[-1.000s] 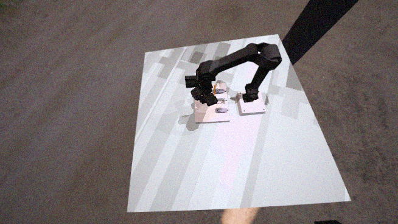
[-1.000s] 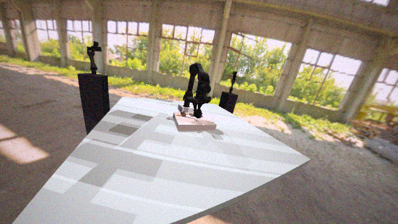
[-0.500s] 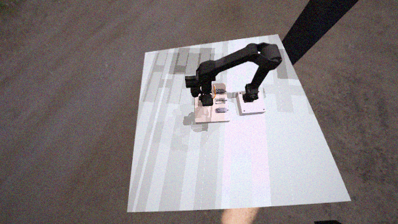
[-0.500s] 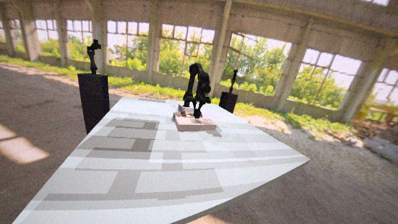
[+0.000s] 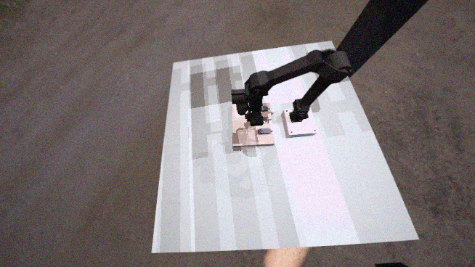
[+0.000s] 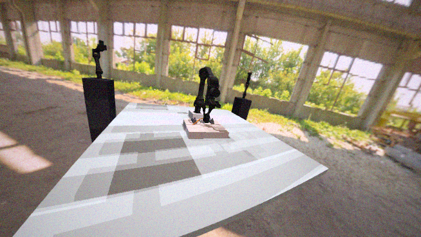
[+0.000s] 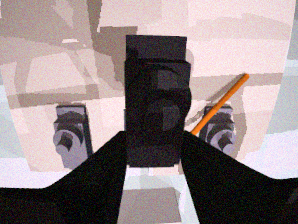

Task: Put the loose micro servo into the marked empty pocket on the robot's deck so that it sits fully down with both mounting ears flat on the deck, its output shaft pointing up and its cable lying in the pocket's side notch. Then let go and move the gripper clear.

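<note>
My gripper (image 5: 256, 120) (image 6: 206, 119) (image 7: 153, 137) is shut on the black micro servo (image 7: 157, 97), low over the pinkish deck (image 5: 266, 140) (image 6: 207, 135) (image 7: 245, 30). In the wrist view the servo's rounded top parts face the camera. Its orange cable (image 7: 220, 105) (image 6: 197, 121) sticks out to the right in the wrist view, above the right seated servo. Two grey servos sit in the deck, left (image 7: 70, 135) and right (image 7: 220, 132) of the held one. The marked pocket is hidden under the servo in the wrist view; any gap below cannot be told.
The arm's white base plate (image 5: 301, 129) stands close to the deck on the pale table (image 5: 247, 203) (image 6: 161, 199). Two black pedestals with small arms, one left (image 6: 99, 103) and one right (image 6: 241, 107), stand beyond the table in the exterior view.
</note>
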You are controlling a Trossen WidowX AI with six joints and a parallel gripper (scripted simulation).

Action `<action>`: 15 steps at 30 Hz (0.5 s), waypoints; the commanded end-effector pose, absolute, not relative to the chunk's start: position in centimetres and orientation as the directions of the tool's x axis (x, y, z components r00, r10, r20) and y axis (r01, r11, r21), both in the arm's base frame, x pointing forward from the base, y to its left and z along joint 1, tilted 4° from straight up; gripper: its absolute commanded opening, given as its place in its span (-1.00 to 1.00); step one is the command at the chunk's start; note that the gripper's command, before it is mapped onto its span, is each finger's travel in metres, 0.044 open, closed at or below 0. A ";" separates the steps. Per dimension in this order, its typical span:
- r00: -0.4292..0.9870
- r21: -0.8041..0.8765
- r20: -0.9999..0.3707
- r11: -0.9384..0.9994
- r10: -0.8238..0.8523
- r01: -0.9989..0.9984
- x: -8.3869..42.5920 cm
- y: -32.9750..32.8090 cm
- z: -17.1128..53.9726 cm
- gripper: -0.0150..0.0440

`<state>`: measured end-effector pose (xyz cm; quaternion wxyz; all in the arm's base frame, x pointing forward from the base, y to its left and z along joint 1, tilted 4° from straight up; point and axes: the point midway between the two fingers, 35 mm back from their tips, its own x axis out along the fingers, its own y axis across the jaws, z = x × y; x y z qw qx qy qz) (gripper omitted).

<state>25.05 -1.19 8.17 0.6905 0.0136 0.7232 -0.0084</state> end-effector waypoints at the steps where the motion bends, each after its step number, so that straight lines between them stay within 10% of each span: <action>1: -0.044 0.010 -0.999 0.999 0.011 0.038 23.2 -1.1 8.3 -0.49; 15: -0.049 0.010 -0.999 0.999 0.012 0.038 18.4 -0.9 8.5 -0.49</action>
